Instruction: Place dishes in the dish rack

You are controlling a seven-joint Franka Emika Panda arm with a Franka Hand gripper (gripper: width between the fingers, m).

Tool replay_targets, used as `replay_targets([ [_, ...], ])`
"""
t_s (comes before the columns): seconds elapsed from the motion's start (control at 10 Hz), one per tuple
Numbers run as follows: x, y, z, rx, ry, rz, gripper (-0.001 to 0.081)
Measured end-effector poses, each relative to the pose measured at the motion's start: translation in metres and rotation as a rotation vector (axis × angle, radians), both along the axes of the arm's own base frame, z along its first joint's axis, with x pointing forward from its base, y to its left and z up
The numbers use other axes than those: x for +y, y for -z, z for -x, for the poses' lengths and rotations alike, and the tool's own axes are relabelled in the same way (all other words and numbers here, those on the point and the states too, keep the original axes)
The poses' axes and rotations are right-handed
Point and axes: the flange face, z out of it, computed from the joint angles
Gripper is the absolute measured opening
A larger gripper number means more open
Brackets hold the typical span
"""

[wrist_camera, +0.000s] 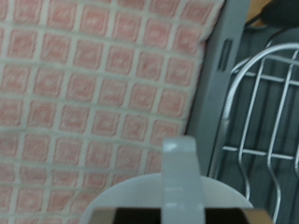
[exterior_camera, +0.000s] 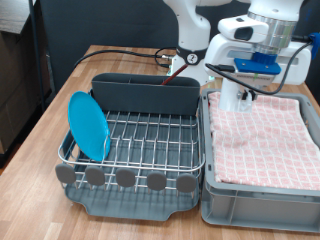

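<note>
Mug and my pincer: my gripper (exterior_camera: pixel 236 96) hangs over the far left corner of the grey crate (exterior_camera: pixel 262 200), at the exterior view's upper right, with the white mug (exterior_camera: pixel 233 99) right at its fingers; the wrist view shows the mug's pale handle standing between my two dark fingertips.
Pincer state: the fingers look clamped on the mug's handle (both fingertips show, one each side of it, and the mug hangs with them above the cloth).
Mug's look: small, white, round-mouthed; its handle is between my fingertips.
Plate: the light-blue plate (exterior_camera: pixel 88 124) stands on edge in the left side of the dish rack (exterior_camera: pixel 140 150), leaning against the wires.
Rack: silver wire grid in a dark tray, a tall grey cutlery trough (exterior_camera: pixel 146 94) along its far side, a row of round grey discs (exterior_camera: pixel 125 178) along its near edge.
Around: the pink checked cloth (exterior_camera: pixel 265 135) fills the crate, which sits just right of the rack; both rest on a wooden table (exterior_camera: pixel 40 190).
In the way: the crate's left wall and the rack's wire rim (wrist_camera: pixel 266 103) lie between the mug and the grid.
</note>
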Motion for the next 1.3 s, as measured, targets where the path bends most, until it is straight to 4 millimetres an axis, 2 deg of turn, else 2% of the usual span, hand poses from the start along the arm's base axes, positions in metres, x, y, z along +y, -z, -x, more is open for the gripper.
replay_targets([
  [0.1,-0.003,0.002,-0.009,-0.020,0.014,0.000,0.0072],
  [0.5,-0.008,0.000,-0.012,-0.046,-0.003,-0.008,0.0072],
  [0.9,-0.033,-0.003,-0.024,-0.098,0.021,-0.027,0.0072],
  [1.3,-0.052,-0.009,-0.051,-0.125,0.043,-0.025,0.0072],
])
